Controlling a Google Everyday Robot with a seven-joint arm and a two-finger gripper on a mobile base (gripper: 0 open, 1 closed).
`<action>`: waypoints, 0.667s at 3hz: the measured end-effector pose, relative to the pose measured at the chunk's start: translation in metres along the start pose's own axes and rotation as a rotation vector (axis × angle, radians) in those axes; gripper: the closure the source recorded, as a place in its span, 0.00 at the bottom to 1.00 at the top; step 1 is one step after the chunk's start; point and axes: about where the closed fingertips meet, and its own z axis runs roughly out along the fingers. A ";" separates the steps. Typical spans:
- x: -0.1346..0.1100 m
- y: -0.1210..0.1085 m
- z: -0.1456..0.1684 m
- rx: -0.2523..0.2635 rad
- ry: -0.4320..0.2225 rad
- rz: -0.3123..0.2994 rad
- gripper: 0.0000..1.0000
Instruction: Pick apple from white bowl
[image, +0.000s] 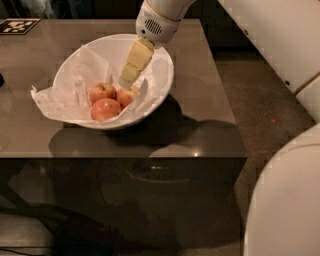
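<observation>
The white bowl (162, 60) stands on the table, lined with crumpled white paper (55, 97). Three red-orange apples lie in its bottom: one at the left (102, 91), one at the front (105, 109) and one at the right (126, 96). My gripper (125, 82) reaches down into the bowl from the upper right, cream-coloured under a white wrist. Its tip is just above the right apple, at its far side. No apple is lifted.
The bowl sits on a brown glossy table (200, 115) whose front edge runs below it. A black-and-white marker tag (17, 25) lies at the table's far left corner. My white arm and body (285, 200) fill the right side.
</observation>
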 end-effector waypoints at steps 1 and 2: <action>-0.003 0.014 -0.001 -0.037 -0.040 0.001 0.00; -0.003 0.015 -0.001 -0.039 -0.042 0.001 0.00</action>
